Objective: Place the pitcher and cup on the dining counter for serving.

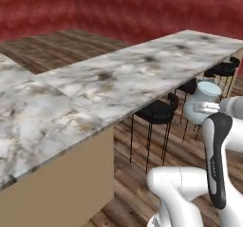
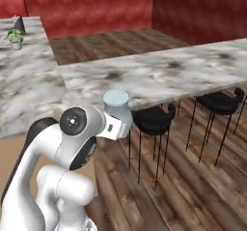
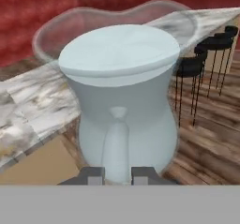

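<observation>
The pale blue-grey pitcher [image 1: 205, 101] [image 2: 117, 107] hangs upright in the air, off the near edge of the dining counter [image 1: 142, 69] [image 2: 169, 73] and above the stools. My gripper [image 1: 209, 108] [image 3: 117, 175] is shut on its handle side. In the hand view the pitcher [image 3: 122, 101] looms large, its small handle between the two fingertips [image 3: 90, 176]. The marble slab [image 3: 42, 96] runs behind it. The green cup is out of view.
Black round bar stools [image 1: 156, 111] [image 2: 154, 118] [image 3: 190, 66] line the slab's near side over a wood floor. A marble counter on beige cabinets [image 1: 28, 121] [image 2: 24, 80] joins it at the left, with a potted plant [image 2: 16, 36] far back. Red walls enclose the room.
</observation>
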